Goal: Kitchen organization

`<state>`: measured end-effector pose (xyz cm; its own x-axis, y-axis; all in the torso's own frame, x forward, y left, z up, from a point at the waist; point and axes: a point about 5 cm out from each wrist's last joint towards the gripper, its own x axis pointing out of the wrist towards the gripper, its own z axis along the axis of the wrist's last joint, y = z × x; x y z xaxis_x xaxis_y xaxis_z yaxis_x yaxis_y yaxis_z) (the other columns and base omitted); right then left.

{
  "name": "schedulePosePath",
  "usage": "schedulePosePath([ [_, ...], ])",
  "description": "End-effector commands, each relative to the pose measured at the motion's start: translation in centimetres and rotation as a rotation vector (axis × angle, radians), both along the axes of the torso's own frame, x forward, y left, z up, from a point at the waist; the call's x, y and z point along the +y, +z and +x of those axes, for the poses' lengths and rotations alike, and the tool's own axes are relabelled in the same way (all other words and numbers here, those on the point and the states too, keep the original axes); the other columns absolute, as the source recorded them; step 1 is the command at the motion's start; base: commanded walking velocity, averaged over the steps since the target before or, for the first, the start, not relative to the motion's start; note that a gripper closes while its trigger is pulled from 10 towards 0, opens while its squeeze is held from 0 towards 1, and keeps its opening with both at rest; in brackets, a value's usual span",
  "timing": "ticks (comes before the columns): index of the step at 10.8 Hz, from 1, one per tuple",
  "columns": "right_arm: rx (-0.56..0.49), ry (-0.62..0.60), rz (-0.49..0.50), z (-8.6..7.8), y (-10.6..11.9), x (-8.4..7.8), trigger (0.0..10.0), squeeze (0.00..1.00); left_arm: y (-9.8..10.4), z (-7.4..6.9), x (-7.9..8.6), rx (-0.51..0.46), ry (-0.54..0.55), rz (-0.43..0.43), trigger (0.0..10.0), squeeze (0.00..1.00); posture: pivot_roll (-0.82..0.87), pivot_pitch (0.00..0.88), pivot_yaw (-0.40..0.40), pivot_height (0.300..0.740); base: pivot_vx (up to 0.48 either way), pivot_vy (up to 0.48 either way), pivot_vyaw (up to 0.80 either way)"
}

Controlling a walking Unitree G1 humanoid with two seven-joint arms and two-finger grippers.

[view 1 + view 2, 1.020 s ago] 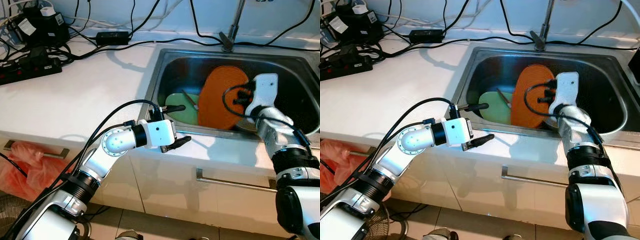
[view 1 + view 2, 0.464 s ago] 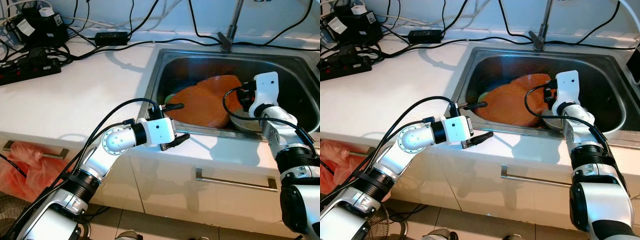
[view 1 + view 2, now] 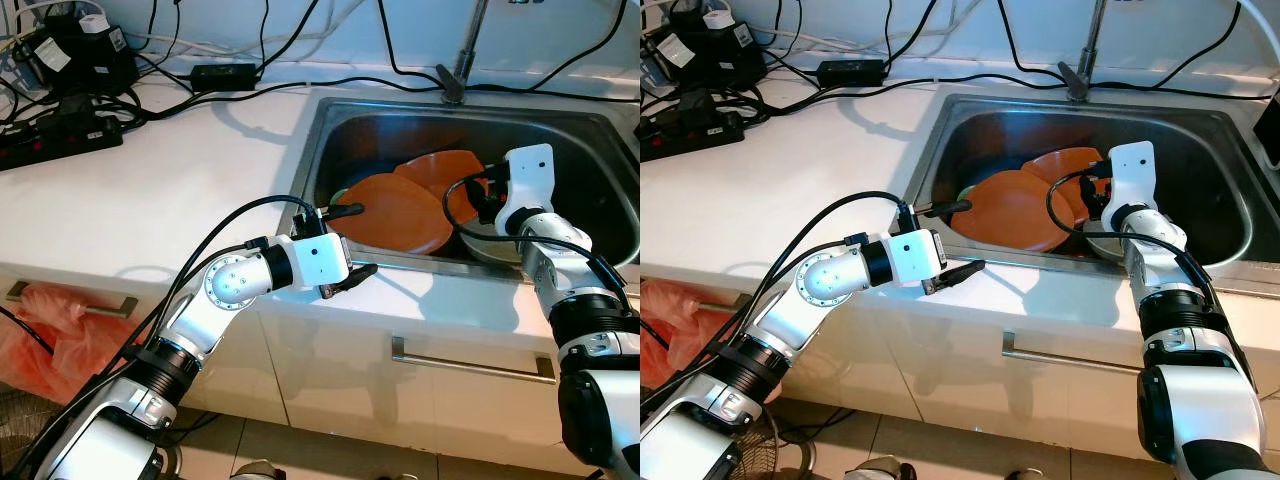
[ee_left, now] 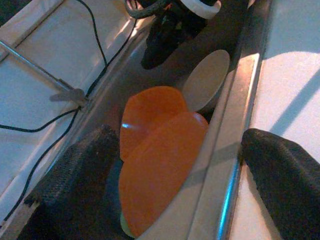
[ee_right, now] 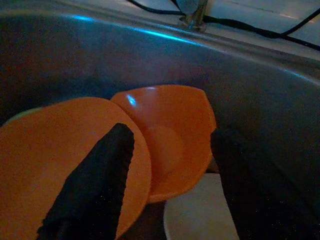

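A large orange plate [image 3: 395, 215] lies nearly flat in the steel sink [image 3: 420, 265], over a green plate [image 3: 965, 192] of which a sliver shows. Behind it leans an orange bowl [image 3: 445, 170], and a pale bowl [image 3: 490, 245] sits at the front right. My right gripper [image 5: 172, 135] hovers open inside the sink, above the orange bowl [image 5: 175, 135] and the plate's edge [image 5: 60, 150], holding nothing. My left gripper [image 3: 362, 240] is open astride the sink's front-left rim, one finger inside the basin and one over the counter.
The faucet [image 3: 460, 60] stands behind the sink. Power strips, adapters and black cables [image 3: 60, 130] crowd the back left of the white counter. A cabinet handle [image 3: 470, 365] runs below the sink and a red bag [image 3: 50, 330] hangs at lower left.
The orange plate stood on edge at my right gripper one second ago. It has tipped left and now lies flat; the right gripper is apart from it, and the orange bowl is uncovered.
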<state>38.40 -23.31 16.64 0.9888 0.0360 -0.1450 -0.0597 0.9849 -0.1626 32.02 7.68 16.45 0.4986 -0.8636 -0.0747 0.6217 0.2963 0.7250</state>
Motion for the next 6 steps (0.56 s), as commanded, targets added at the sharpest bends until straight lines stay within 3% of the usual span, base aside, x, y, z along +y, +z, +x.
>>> schedulePosePath([
  [1, -0.05, 0.031, 0.062, 0.3, 1.1, 0.9, 10.0, 1.0, 0.0, 0.9, 1.3, -0.016, 0.108, -0.015, 10.0, 1.0, 0.11, 0.033, 0.011, 0.74, 0.0, 0.0, 0.0],
  [3, -0.113, 0.046, 0.1, 0.0, 1.6, 1.7, 10.0, 1.0, 1.7, 1.9, 3.5, -0.119, 0.285, -0.144, 10.0, 1.0, 0.11, 0.029, 0.01, 0.74, 0.0, 0.0, 0.0],
  [5, -0.174, 0.041, 0.14, -0.2, 2.1, 2.3, 10.0, 1.0, 2.3, 1.7, 4.6, -0.203, 0.373, -0.233, 10.0, 1.0, 0.11, 0.013, 0.002, 0.74, 0.0, 0.0, 0.0],
  [6, -0.205, 0.045, 0.134, -0.5, 2.5, 2.7, 10.0, 1.0, 3.0, 1.5, 5.2, -0.251, 0.436, -0.318, 10.0, 1.0, 0.11, 0.013, 0.002, 0.74, 0.0, 0.0, 0.0],
])
